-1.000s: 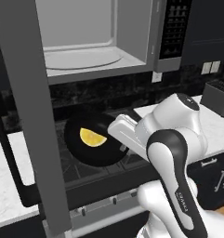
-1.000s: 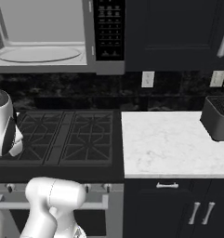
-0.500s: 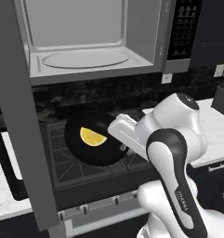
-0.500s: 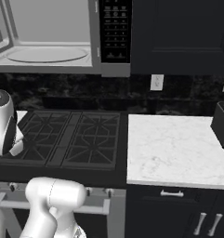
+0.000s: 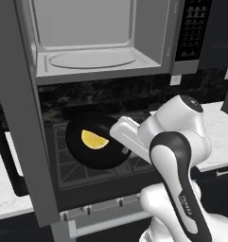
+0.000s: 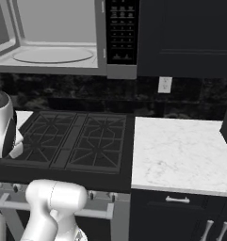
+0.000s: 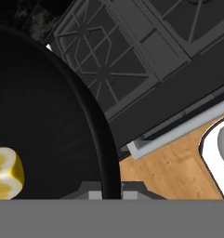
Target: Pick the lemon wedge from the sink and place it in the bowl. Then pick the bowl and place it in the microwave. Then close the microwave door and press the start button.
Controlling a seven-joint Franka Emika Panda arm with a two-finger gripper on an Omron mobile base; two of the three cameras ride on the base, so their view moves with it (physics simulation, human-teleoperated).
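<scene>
Against the frames a second earlier, the whole scene had shifted and the microwave point(image 5: 94, 40) sat further right: the base had moved sideways to the left, not the things. The bowl point(image 5: 97, 140) kept its place relative to the arm, so the carry stage looked nearly over and the lift into the cavity looked next.

Left to right in the left base view: the open microwave door point(image 5: 21, 108) stood close at the left, the likeliest obstruction. The lemon wedge point(image 5: 94, 140) lay inside the bowl, held above the stovetop point(image 6: 70, 141) below the cavity. The gripper point(image 7: 111, 193) was pinched tight on the bowl's rim. The turntable point(image 5: 92, 58) was bare. The button panel point(image 6: 120, 30) sat right of the cavity.
</scene>
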